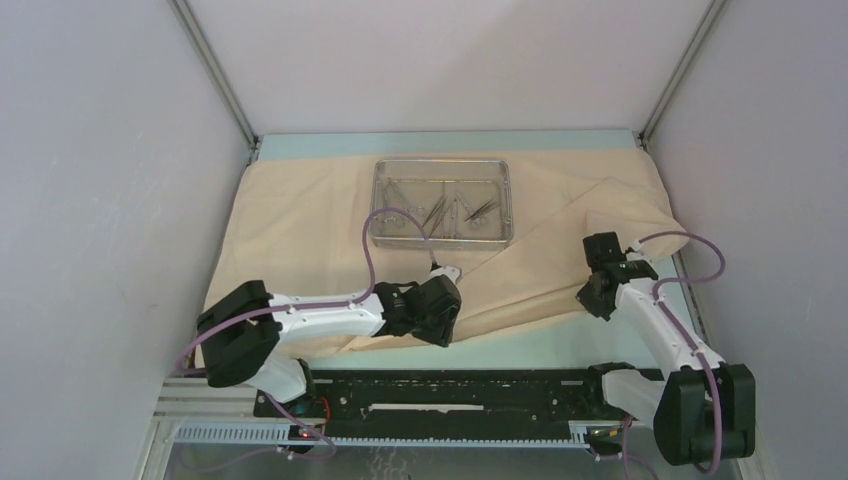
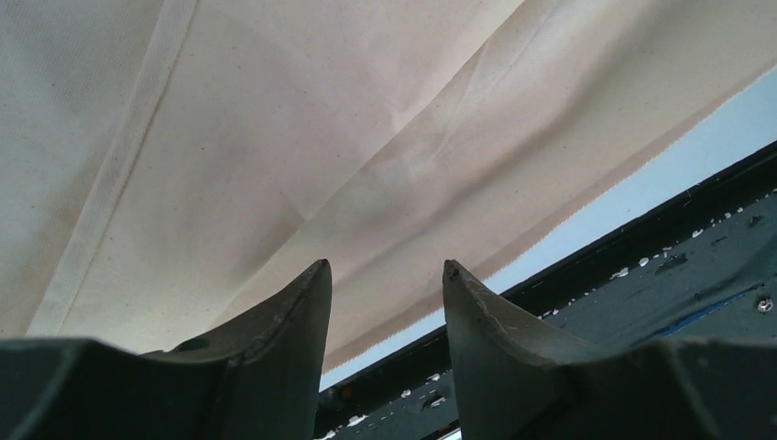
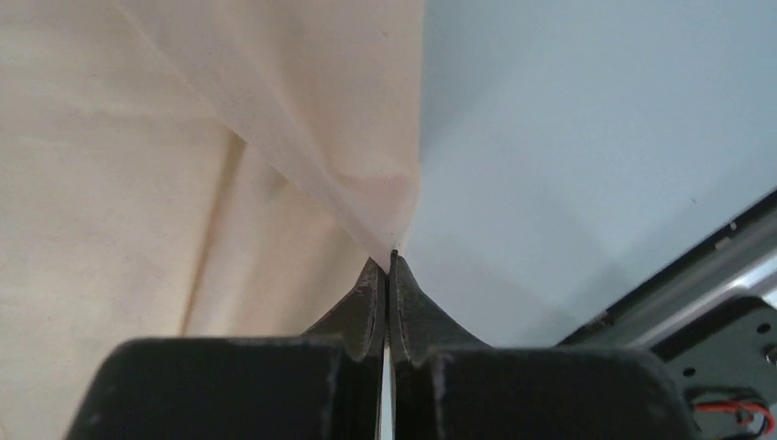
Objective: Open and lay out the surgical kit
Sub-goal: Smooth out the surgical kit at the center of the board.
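Beige cloth point(image 1: 300, 215) lies spread on the counter point(image 1: 540, 345) with the steel tray point(image 1: 441, 161) on its far middle, and the right gripper point(image 3: 388, 258), pinching only the tip of a fold, could lose it when pulling, while the left gripper point(image 2: 385, 268) hangs spread over the near hem.

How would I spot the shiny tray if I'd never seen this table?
Look at the big beige cloth spread over the table. Toward its far edge, near the middle, sits a rectangular tray. It is the only shiny metal thing there, with thin steel tools lying inside.
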